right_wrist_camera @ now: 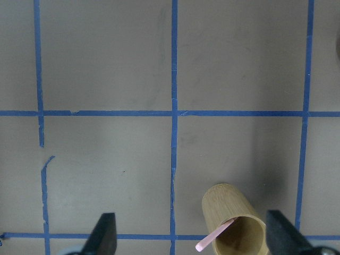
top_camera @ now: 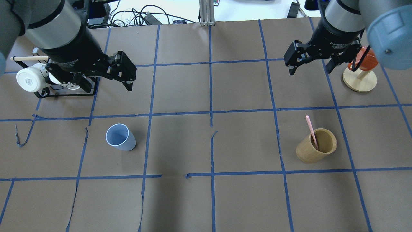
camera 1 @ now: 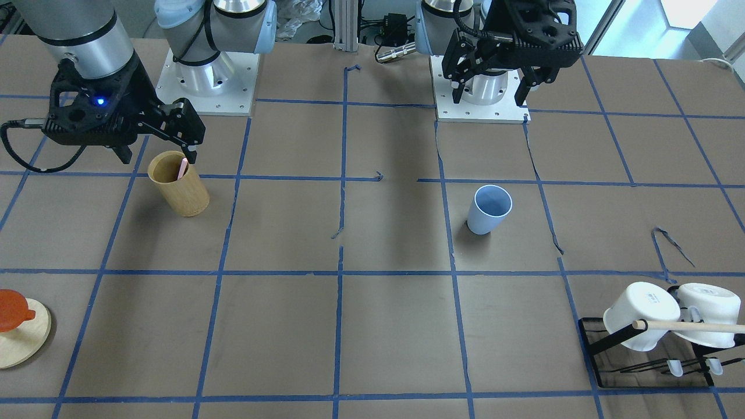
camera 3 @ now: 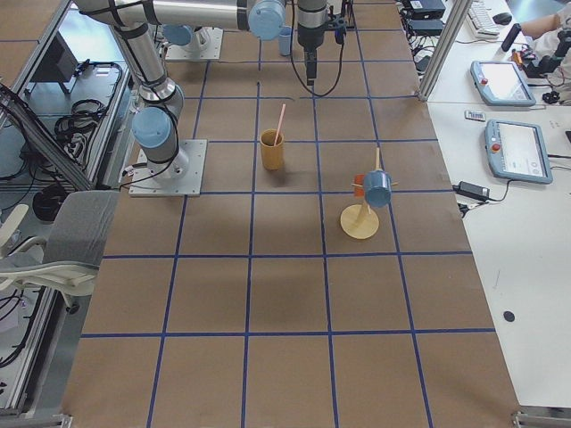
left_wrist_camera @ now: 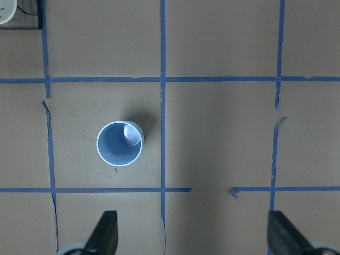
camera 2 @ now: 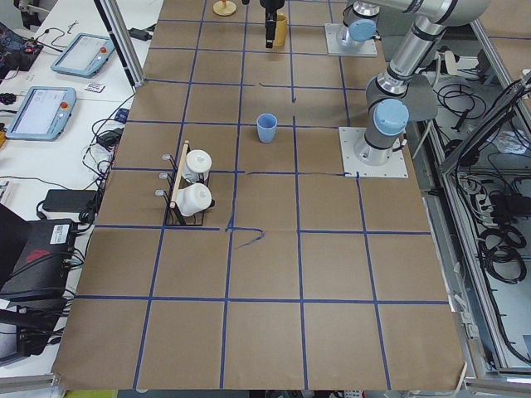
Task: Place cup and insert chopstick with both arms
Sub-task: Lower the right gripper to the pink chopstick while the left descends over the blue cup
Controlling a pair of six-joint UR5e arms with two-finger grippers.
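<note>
Overhead view, clock directions:

- Left gripper (top_camera: 106, 84): jaws wide open, nothing held, above the table (top_camera: 206, 199), clear of everything.
- Blue cup (top_camera: 119, 138): upright, mouth up, alone on the table's left half. It is at about 5 o'clock from the left gripper, not touching it.
- In the left wrist view the cup sits toward 11 o'clock from the gap between the fingers (left_wrist_camera: 103, 234), closer to the left finger.
- Right gripper (top_camera: 310, 69): jaws wide open, nothing held, raised.
- Bamboo holder (top_camera: 316, 145): upright on the right half, at 6 o'clock from the right gripper and 3 o'clock from the cup, well apart from it.
- Pink chopstick (top_camera: 311, 130): inside the holder, lower end in, leaning on the rim, upper end sticking out toward 11 o'clock. It touches neither gripper.
- In the right wrist view the holder is at the bottom edge, about 5 o'clock, between the fingers and nearer the right one.
- Black rack (top_camera: 91, 91) with white mugs (top_camera: 30, 79): 9 o'clock from the left gripper, partly hidden by the arm.
- Wooden stand (top_camera: 359, 80) with an orange cup (top_camera: 367, 59): 3 o'clock from the right gripper, near it.
</note>
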